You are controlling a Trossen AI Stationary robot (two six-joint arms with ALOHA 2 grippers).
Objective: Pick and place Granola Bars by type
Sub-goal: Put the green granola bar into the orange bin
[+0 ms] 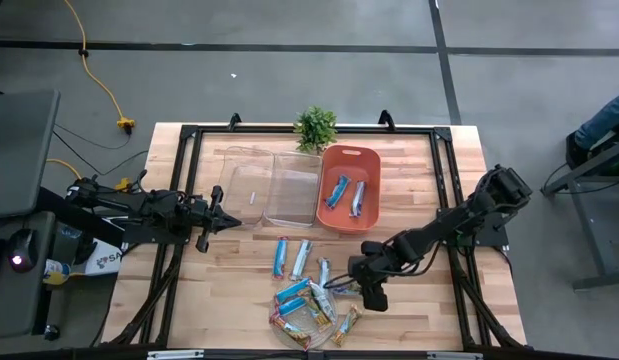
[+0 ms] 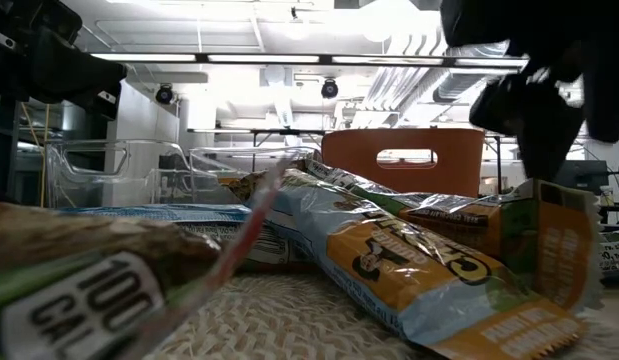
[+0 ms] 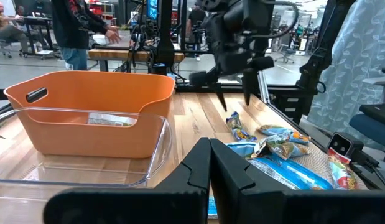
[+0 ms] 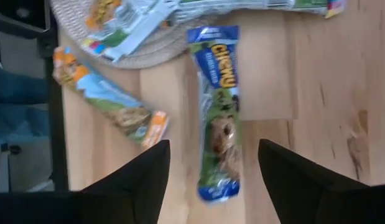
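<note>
Wooden planks make up the bench (image 1: pixel 189 300) I am working over, with grey floor all around it. My right end effector (image 4: pixel 214 165) hangs low over the near part of the bench with its fingers spread apart and nothing between them. Right under it, in the gap between the fingers, lies one blue bar (image 4: pixel 218 112) flat on the wood. Just beside it lies an orange and blue bar (image 4: pixel 108 102). More Granola Bars (image 1: pixel 307 305) sit in a heap on the round woven mat (image 4: pixel 142 53) near the front edge. Three others lie side by side on the wood just behind the mat. Two blue bars (image 1: pixel 346 195) are in the orange bin (image 1: pixel 349 158) at the back, next to two clear bins (image 1: pixel 269 185) and a small green plant (image 1: pixel 315 126). My left end effector (image 1: pixel 229 219) waits at the left side, clenched shut and holding nothing.
</note>
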